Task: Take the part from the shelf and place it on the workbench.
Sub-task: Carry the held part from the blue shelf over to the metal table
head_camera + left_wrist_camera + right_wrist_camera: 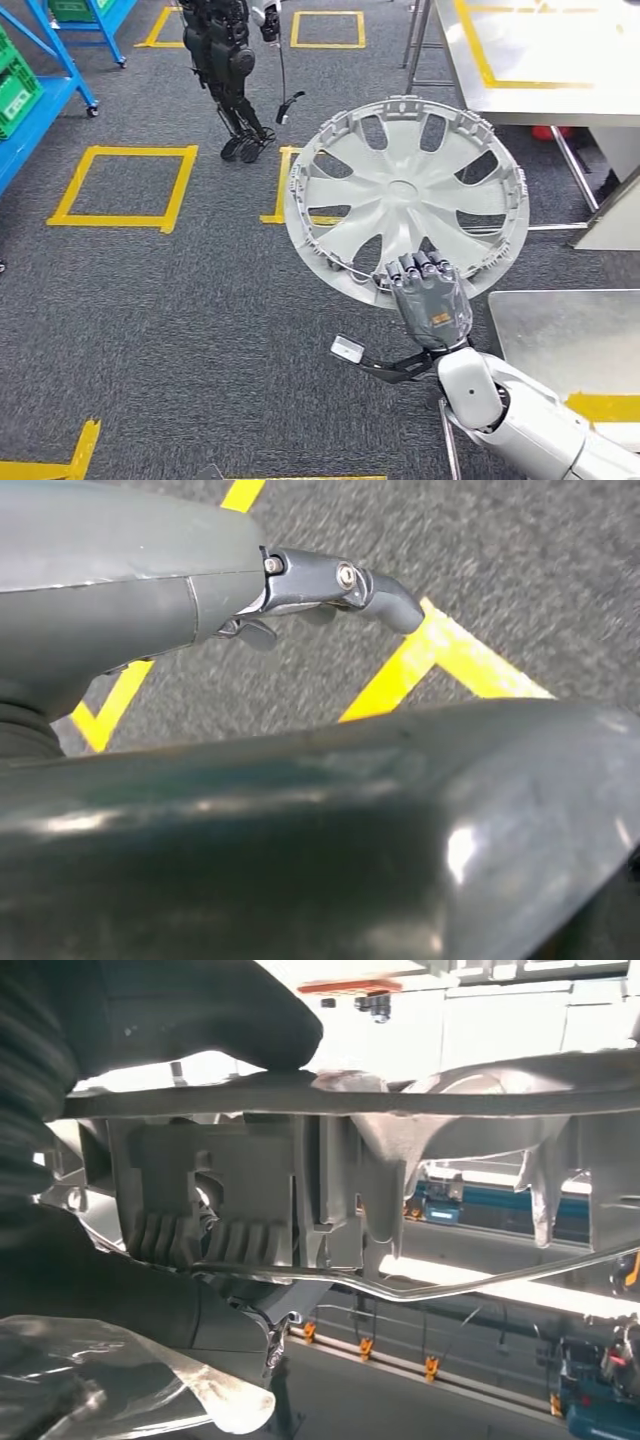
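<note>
Silver plastic hubcap (406, 195) is pinched at its near rim by the right robot hand (429, 303), fanning up and away from it, held out over the grey carpet. The steel worktop (562, 335) sits just right of that robot hand, so it's a short swing right. Left robot hand (332, 585) hangs low; can't tell its state.

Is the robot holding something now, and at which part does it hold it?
Yes. The right hand holds the silver wheel cover by its rim, at the edge nearest the robot. The left hand holds nothing.
</note>
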